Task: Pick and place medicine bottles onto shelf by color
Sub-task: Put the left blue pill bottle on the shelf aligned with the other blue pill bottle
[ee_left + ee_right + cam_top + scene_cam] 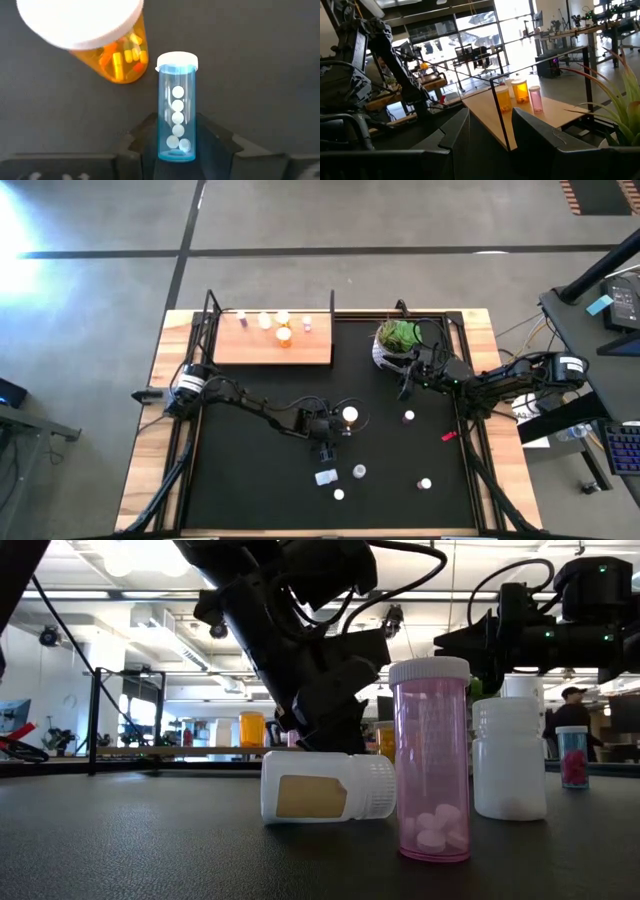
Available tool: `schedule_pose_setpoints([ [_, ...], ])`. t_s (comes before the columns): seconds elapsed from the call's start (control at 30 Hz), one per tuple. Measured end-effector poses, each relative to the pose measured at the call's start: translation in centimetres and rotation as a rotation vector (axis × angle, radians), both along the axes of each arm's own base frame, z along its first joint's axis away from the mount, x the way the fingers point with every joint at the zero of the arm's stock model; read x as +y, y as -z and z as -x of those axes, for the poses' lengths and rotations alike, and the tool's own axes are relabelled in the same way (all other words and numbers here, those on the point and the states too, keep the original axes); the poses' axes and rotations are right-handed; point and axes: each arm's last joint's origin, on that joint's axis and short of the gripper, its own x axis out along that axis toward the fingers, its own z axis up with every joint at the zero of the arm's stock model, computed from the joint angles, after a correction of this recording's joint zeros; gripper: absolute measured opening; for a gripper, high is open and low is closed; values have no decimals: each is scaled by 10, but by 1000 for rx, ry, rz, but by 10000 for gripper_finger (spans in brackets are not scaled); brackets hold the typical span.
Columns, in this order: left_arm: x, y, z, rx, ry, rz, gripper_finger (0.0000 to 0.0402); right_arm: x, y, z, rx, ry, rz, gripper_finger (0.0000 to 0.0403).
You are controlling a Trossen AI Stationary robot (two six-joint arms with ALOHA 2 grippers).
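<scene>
Two dark jointed arms, black cables, white collars, green lights.

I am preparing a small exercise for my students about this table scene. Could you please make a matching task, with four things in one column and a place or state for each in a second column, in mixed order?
Things:
1. blue bottle
2. white bottle with tan label
3. pink bottle
4. green plant

Places or states:
A. lying on its side on the black mat
B. in a pot near the right gripper
C. between the fingers of the left gripper
D. standing upright with pills inside

Pairs: 1-C, 2-A, 3-D, 4-B
</scene>
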Motion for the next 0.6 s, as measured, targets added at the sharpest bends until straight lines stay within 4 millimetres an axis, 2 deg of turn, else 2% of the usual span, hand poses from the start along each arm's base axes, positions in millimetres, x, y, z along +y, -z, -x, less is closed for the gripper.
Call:
schedule_pose_setpoints([
  [0.17,1,-24,3,-57,0,10,81,0,0,0,-19,-6,-48,139],
  [0.23,1,-32,5,-75,4,10,80,0,0,0,-14,-5,-41,139],
  [0.4,1,-37,7,-81,7,7,82,0,0,0,-18,-7,-52,139],
  [0.6,3,-65,13,-153,27,-37,82,0,-1,0,-27,-6,-50,139],
])
